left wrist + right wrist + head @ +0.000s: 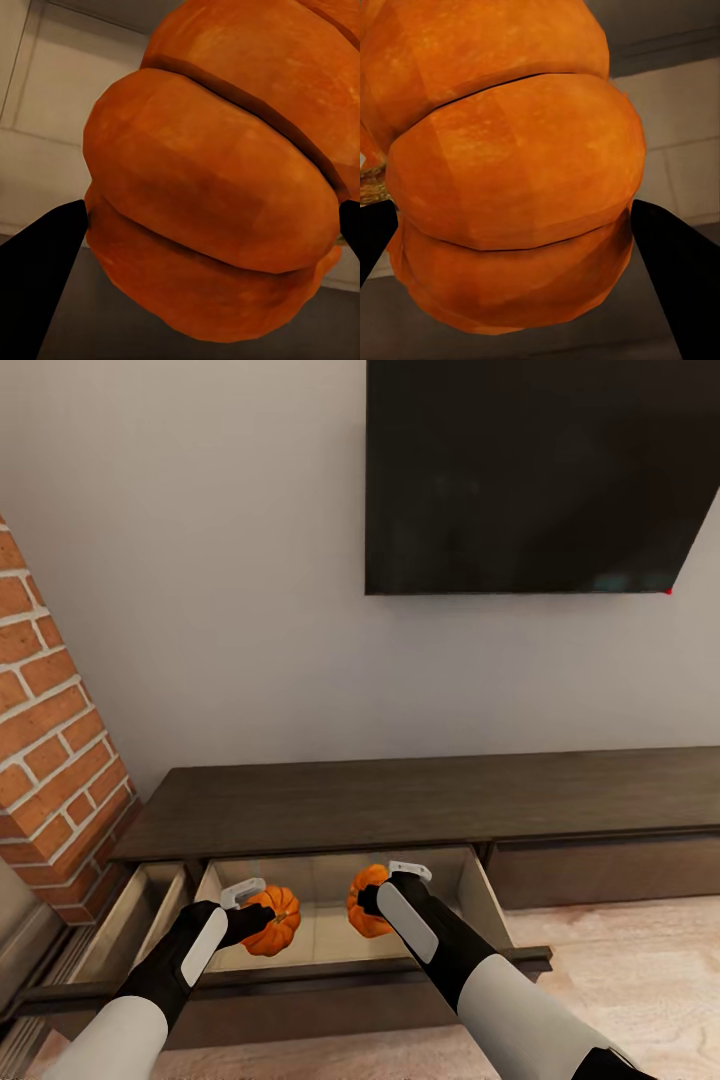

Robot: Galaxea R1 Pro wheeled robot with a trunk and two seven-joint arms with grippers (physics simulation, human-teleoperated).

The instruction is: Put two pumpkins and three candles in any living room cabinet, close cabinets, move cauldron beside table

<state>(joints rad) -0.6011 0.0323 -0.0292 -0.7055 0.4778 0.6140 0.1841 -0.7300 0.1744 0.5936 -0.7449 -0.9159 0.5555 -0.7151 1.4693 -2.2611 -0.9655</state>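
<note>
While both arms reach down over the open drawer (330, 935) of the cabinet (420, 800), each pumpkin hangs above its beige inside: left pumpkin (275, 920) clenched in the left end effector (258, 917), right pumpkin (365, 902) in the right end effector (372, 900). Stems mostly hidden.

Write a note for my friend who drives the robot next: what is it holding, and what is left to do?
Left gripper: shut on the left pumpkin, held over the open drawer.
Right gripper: shut on the right pumpkin, over the same drawer of the cabinet.
Done: drawer pulled open, both pumpkins picked up and brought here.
Left: release both pumpkins into the drawer, fetch the three candles and put them in, close every drawer, then move the cauldron beside a table. A second, narrower drawer at far left also stands open.
</note>
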